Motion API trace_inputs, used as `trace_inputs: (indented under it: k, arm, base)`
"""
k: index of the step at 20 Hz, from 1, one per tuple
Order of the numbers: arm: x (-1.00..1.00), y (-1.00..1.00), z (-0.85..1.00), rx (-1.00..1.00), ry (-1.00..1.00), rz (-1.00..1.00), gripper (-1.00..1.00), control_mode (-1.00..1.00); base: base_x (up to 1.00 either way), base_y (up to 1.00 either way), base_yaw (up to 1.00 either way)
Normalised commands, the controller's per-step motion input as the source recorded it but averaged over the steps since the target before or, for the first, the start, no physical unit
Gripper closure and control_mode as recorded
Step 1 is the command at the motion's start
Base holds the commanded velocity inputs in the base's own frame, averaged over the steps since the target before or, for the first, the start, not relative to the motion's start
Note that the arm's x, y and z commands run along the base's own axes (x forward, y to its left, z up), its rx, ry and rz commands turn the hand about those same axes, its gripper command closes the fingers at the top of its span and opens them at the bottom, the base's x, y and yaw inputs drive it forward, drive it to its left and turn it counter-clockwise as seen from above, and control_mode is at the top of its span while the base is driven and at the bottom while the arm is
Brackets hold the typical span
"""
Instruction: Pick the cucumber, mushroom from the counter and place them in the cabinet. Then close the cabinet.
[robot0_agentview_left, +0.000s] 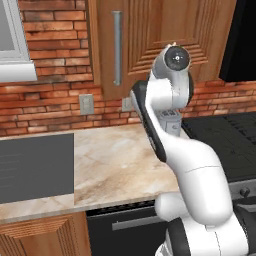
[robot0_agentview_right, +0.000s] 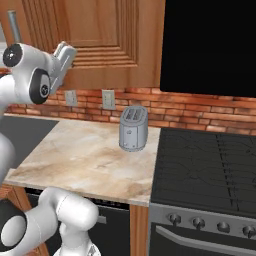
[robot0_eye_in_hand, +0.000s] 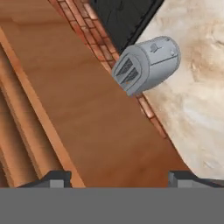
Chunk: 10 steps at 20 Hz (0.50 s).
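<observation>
- Your tool (robot0_agentview_right: 66, 51) is up high, right against the cabinet (robot0_agentview_left: 160, 35) door; in the right base view its pale fingers sit against the raised panel.
- In the hand view the two dark fingertips (robot0_eye_in_hand: 52, 178) stand wide apart with bare wood between them, so you're holding nothing.
- The cabinet door looks shut, flat to the front, with its silver handle (robot0_agentview_left: 117, 47) running upright near the left edge in the left base view.
- Below you the tabletop (robot0_agentview_left: 115, 165) lies marbled and beige, with the toaster (robot0_agentview_right: 133, 128) standing near its back, close to the brick wall (robot0_agentview_left: 50, 105).
- In the hand view that toaster (robot0_eye_in_hand: 146, 64) appears tilted, slots facing you, beside the brick strip under the cabinet (robot0_eye_in_hand: 78, 109).
- The black stove (robot0_agentview_right: 210, 170) sits just right of the tabletop (robot0_agentview_right: 85, 160), touching its edge.
- Two outlets (robot0_agentview_right: 108, 99) are on the brick behind the toaster.
- I can't spot the cucumber or mushroom on what you see of the tabletop.
</observation>
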Motion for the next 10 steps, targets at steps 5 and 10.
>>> trace_inputs:
  k: [5,10]
  arm:
    - [1.0,-0.03,-1.0,-0.36,-0.37,-0.06,-1.0,-1.0]
    - [1.0,-0.22,-0.54,-0.19,-0.05,-0.06,-1.0,-1.0]
  base:
    - [0.0,0.0,0.0]
    - [0.0,0.0,0.0]
